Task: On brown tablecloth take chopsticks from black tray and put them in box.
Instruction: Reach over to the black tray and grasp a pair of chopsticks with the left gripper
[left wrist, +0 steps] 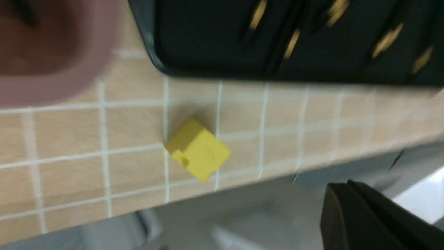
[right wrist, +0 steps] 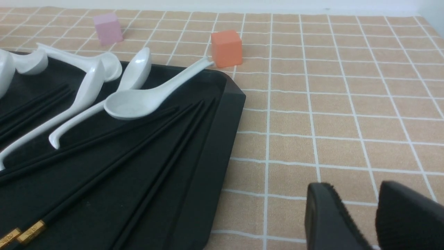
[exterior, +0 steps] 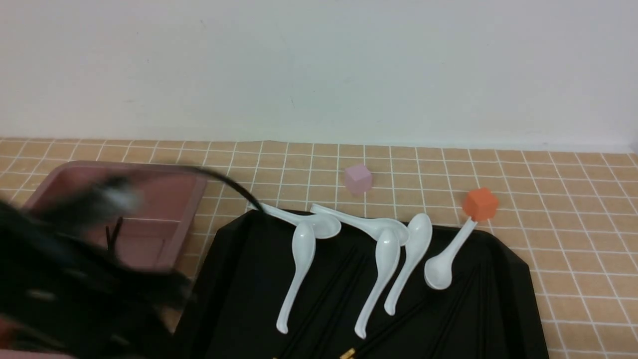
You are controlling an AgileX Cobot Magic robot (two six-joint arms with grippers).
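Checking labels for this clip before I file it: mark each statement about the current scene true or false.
1. The orange cube sits inside the black tray. False: it sits on the tablecloth, just beyond the tray's far edge.
2. Some chopsticks lie in the black tray. True.
3. The box stands to the right of the tray. False: it stands to its left.
4. The left gripper is shut. True.
5. The yellow cube lies in the box. False: it lies on the tablecloth.
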